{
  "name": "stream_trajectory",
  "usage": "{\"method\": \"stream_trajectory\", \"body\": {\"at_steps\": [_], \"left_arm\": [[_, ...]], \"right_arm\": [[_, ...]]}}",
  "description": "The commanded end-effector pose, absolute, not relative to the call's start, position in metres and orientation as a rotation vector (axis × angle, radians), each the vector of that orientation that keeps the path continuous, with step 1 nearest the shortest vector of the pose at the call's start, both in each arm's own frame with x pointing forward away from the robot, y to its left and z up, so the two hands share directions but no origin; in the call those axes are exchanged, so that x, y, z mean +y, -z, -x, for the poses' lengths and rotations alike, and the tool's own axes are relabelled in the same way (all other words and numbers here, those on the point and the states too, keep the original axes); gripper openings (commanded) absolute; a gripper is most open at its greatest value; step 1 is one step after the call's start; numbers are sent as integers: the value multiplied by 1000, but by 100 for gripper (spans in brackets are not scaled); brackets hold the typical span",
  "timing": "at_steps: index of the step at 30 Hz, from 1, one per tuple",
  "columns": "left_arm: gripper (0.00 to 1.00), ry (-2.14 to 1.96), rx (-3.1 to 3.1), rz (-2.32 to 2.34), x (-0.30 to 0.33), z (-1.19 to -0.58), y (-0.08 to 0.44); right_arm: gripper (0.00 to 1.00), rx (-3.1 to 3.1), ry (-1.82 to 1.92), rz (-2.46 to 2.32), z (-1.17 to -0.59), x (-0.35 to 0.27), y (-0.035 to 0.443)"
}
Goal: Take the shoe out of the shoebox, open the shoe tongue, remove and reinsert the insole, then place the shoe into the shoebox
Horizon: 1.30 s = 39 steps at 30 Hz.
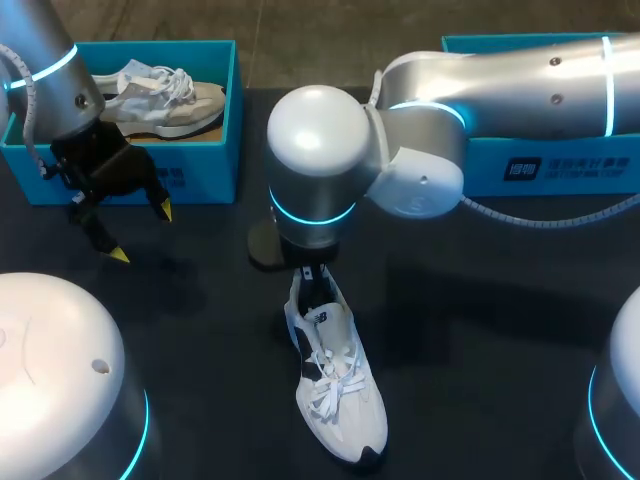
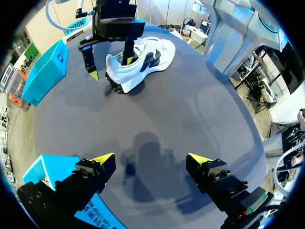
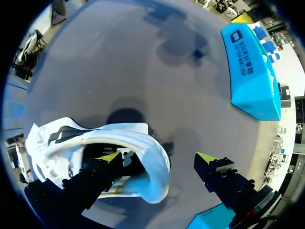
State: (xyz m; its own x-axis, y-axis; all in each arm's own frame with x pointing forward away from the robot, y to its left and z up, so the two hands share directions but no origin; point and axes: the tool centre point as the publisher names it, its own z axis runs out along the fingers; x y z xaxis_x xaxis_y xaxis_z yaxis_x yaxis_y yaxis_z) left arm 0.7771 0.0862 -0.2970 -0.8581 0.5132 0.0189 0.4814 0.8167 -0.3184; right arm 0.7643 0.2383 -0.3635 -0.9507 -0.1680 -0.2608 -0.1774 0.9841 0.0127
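A white shoe (image 1: pixel 335 390) with white laces lies on the dark table, toe toward the front edge. My right arm reaches in to the middle, its gripper (image 1: pixel 312 278) down at the shoe's heel. In the right wrist view the gripper (image 3: pixel 158 157) is open: one finger sits inside the shoe (image 3: pixel 143 138), the other stands outside, apart from the heel wall. My left gripper (image 1: pixel 141 232) hangs open and holds nothing, just in front of the blue shoebox (image 1: pixel 200 175). The left wrist view shows that gripper (image 2: pixel 151 158) above bare table, with the shoe (image 2: pixel 143 59) ahead.
A second pale shoe (image 1: pixel 165 100) lies inside the left shoebox. Another blue box (image 1: pixel 560 165) stands at the back right, partly behind my right arm. White robot bases (image 1: pixel 60 380) fill the front corners.
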Motion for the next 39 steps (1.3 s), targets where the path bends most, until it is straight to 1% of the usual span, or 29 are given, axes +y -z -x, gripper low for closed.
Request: {"method": "stream_trajectory", "body": {"at_steps": [1, 25, 26, 27, 28, 29, 32, 33, 34, 39], "left_arm": [[100, -465, -2896, 796, 87, -776, 297], [100, -465, -2896, 796, 87, -776, 297], [100, -465, -2896, 796, 87, -776, 297], [100, -465, -2896, 796, 87, -776, 297], [100, -465, -2896, 796, 87, -776, 297], [100, -465, -2896, 796, 87, -776, 297], [100, -465, -2896, 796, 87, -776, 297], [100, -465, -2896, 796, 87, -776, 297], [100, -465, -2896, 796, 87, -776, 297], [100, -465, -2896, 796, 87, -776, 297]], "right_arm": [[100, 2880, -15, 244, -770, 243, 374], [100, 2977, 54, 268, -783, 236, 396], [97, 2981, 56, 270, -782, 235, 397], [84, 2988, 58, 267, -782, 235, 398], [74, 2990, 60, 264, -782, 235, 398], [58, 2992, 62, 265, -782, 235, 398], [27, 2995, 69, 278, -781, 236, 397], [7, 2996, 69, 280, -780, 235, 397], [0, 2999, 69, 283, -780, 235, 397], [0, 3004, 84, 308, -777, 236, 397]]}}
